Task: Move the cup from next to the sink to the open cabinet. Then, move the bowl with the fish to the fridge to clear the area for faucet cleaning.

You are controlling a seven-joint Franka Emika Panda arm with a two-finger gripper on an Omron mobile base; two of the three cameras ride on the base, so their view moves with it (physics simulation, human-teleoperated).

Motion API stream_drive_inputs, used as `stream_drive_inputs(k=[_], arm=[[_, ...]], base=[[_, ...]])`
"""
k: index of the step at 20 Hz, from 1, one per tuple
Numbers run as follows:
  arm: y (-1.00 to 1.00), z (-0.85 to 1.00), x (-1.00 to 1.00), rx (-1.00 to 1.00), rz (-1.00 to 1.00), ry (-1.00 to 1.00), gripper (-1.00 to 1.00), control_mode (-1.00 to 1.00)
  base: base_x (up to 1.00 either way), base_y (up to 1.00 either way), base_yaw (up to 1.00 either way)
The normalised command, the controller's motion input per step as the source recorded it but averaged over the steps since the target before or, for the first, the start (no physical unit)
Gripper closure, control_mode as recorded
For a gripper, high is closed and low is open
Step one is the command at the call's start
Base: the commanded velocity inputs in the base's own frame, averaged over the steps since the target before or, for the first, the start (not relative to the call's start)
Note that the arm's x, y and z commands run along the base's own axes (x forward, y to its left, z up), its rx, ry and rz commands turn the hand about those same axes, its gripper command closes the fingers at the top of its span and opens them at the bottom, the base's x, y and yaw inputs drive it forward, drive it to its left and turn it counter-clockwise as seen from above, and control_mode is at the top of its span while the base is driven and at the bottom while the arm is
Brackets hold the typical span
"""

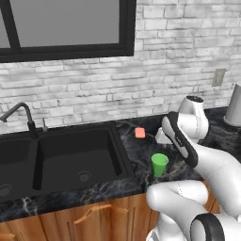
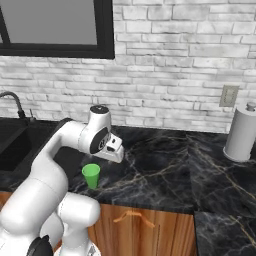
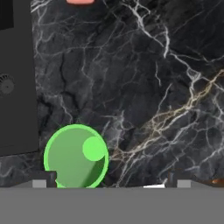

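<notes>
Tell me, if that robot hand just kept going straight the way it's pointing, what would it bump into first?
Probably the bare black marble counter. The gripper points straight down with fingers open, and the green cup sits off toward one fingertip rather than between them, though a finger might clip its rim.

Green cup (image 3: 75,156) upright on black marble counter (image 3: 144,78) — sink (image 3: 15,78) beside.

A small bright green tumbler (image 3: 75,157) looked like smooth plastic just beside the left fingertip (image 3: 45,178). Beyond the fingers, the black marble counter (image 3: 144,78) was glossy, white-veined; the sink (image 3: 15,87) matt black.
</notes>
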Motion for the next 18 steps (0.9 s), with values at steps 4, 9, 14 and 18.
stream_drive_inputs(k=[4,9,14,18], arm=[[0.00,-0.38,0.23,0.00,0.00,0.00,-1.00,-1.00],[0.00,-0.37,0.07,0.00,0.00,0.01,-1.00,-1.00],[0.00,-0.43,0.23,-0.01,0.00,0.00,-1.00,-1.00],[0.00,-0.49,0.11,0.00,0.00,0.00,-1.00,-1.00]], base=[[0.00,0.00,0.00],[0.00,0.00,0.00],[0.00,0.00,0.00],[0.00,0.00,0.00]])
